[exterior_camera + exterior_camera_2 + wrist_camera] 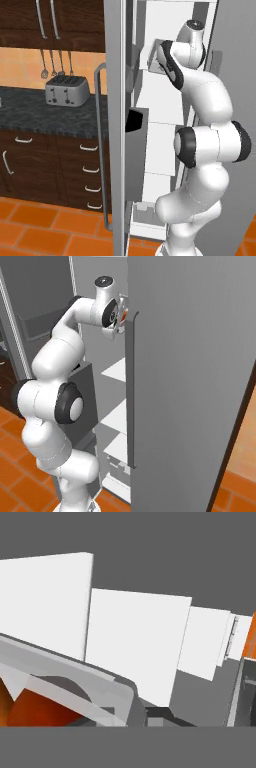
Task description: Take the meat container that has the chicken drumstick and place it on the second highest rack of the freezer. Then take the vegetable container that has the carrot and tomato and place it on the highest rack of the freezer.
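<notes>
Vegetable container (75, 687) held high inside freezer (165, 135); no writing legible.

The freezer (160, 150) stands to the right of the table (45, 112), and a toaster (67, 90) sits on the table near the wall. The freezer's door (116, 125) is swung out between the table and the shelves (116, 370), which lie one above another inside. The arm (205, 145) stands in front of the freezer and reaches up into its top part, where a container (75, 687) is just in front of the hand, close to the inside walls.
</notes>
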